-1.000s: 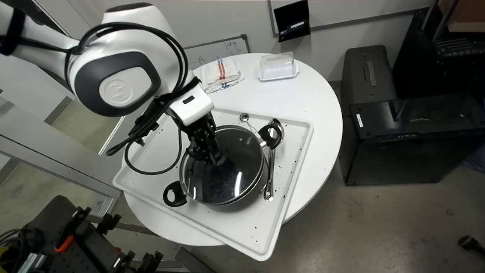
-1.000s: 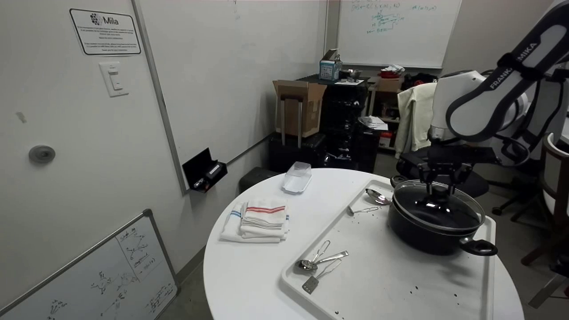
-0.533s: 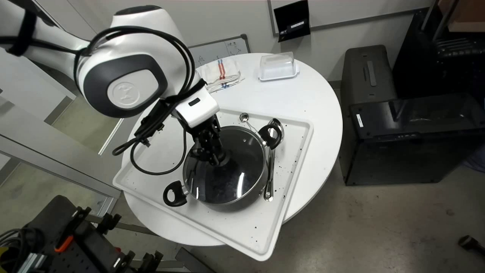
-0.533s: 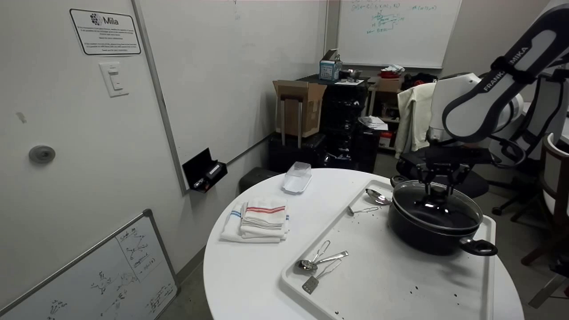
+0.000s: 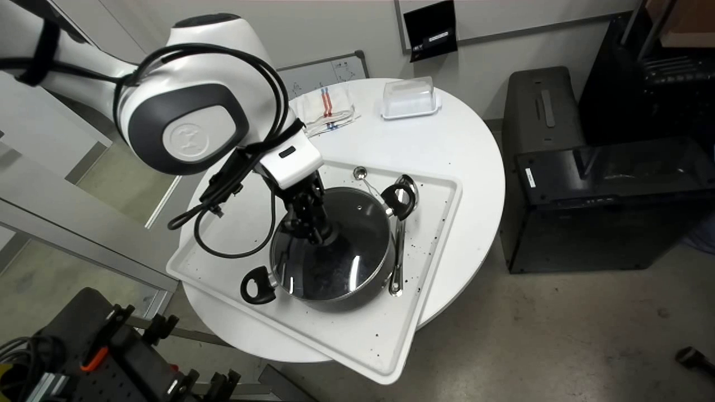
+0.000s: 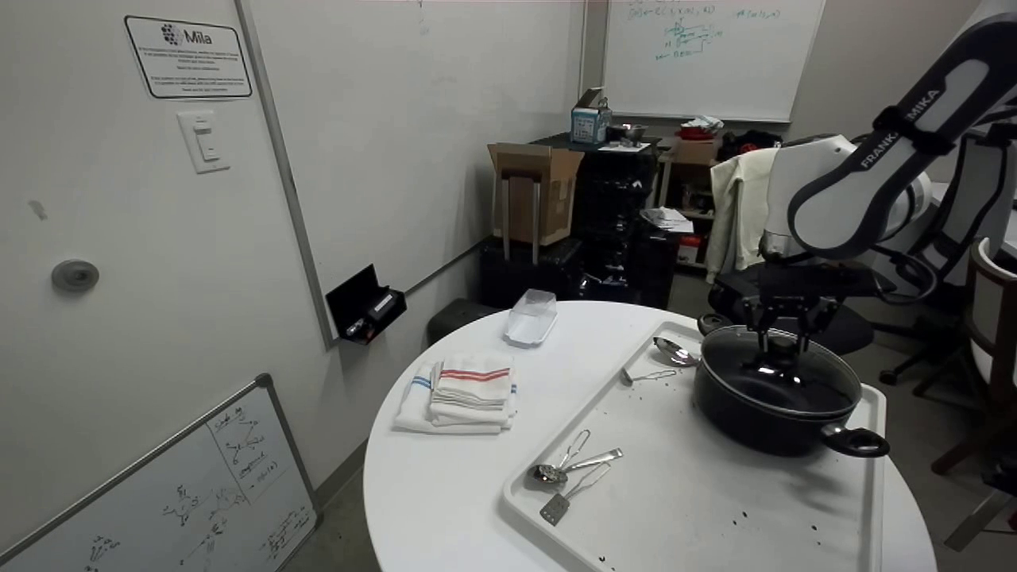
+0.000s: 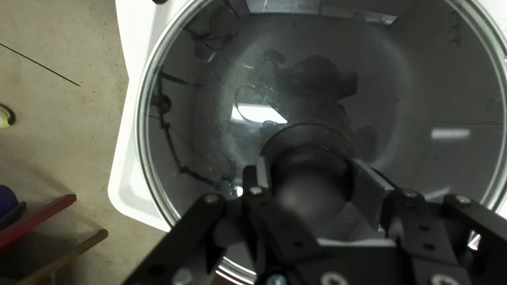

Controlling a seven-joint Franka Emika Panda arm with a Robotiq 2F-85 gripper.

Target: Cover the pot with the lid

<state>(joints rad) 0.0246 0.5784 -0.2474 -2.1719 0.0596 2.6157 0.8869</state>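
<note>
The black pot (image 5: 363, 298) stands on the tray; its body (image 6: 743, 417) and two dark loop handles with silvery mounts also show. The clear glass lid (image 5: 357, 245) lies over the pot's mouth, its metal rim in line with the pot's rim in both exterior views (image 6: 818, 385). Whether it is fully seated all round is hard to tell. My gripper (image 5: 321, 231) points down at the lid's centre; it also shows in an exterior view (image 6: 783, 343). In the wrist view, the fingers (image 7: 311, 176) are closed on either side of the dark knob, over the lid (image 7: 317, 87).
A white tray (image 5: 435, 245) holds the pot on a round white table (image 6: 445, 485). A large spoon (image 6: 675, 351) lies beside the pot. Several small utensils (image 6: 556, 477) lie at a tray corner. Folded towels (image 6: 469, 397) and a clear-covered dish (image 6: 532, 318) stand on the table.
My gripper and the lid have shifted slightly and come down. The lid's rim, earlier off to one side of the pot's rim, now lines up with it. The pot has not moved.
</note>
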